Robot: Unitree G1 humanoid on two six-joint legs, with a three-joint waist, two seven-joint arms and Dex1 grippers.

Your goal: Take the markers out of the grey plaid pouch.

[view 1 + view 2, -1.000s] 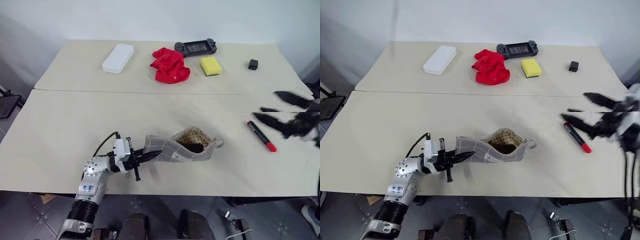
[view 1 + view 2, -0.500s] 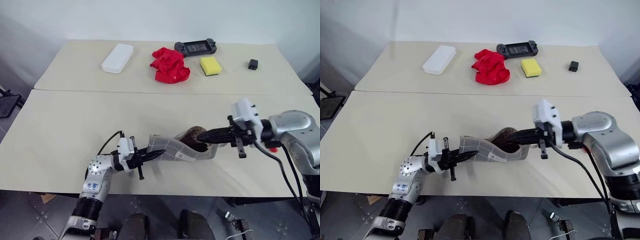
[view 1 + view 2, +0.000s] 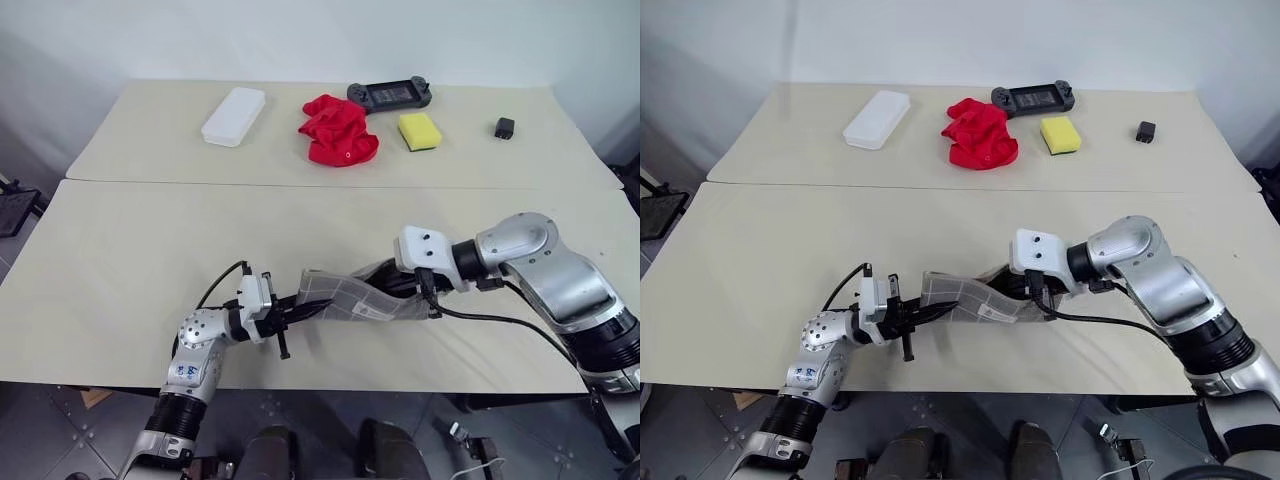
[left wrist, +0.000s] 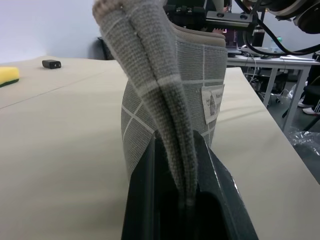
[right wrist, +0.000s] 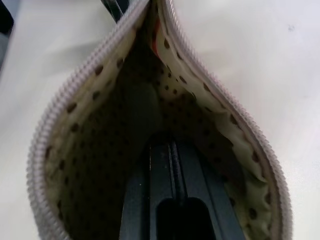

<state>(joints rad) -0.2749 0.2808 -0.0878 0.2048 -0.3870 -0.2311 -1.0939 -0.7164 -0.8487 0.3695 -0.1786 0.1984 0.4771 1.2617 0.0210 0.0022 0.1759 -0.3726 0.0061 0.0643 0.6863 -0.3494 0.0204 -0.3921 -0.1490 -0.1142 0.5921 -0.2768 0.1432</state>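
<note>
The grey plaid pouch (image 3: 345, 297) lies lifted at one end near the table's front edge. My left gripper (image 3: 291, 314) is shut on its closed end, with the fabric pinched between the fingers (image 4: 145, 200). From the right, my right gripper (image 5: 169, 146) reaches into the pouch's open mouth (image 3: 385, 272), fingers shut together inside the dotted lining. A dim pale green stick (image 5: 142, 107), seemingly one of the markers, lies deeper in the pouch just beyond the fingertips. I cannot tell whether the fingers touch it.
At the back of the table sit a white hard case (image 3: 235, 102), a red cloth (image 3: 338, 130), a black game controller (image 3: 390, 95), a yellow sponge (image 3: 420, 130) and a small black block (image 3: 505, 127). A seam (image 3: 200, 182) joins two tabletops.
My right gripper swung in from the right, shut, and pushed into the pouch's mouth. My right arm now hides the red-ended marker on the table. The left gripper kept its hold.
</note>
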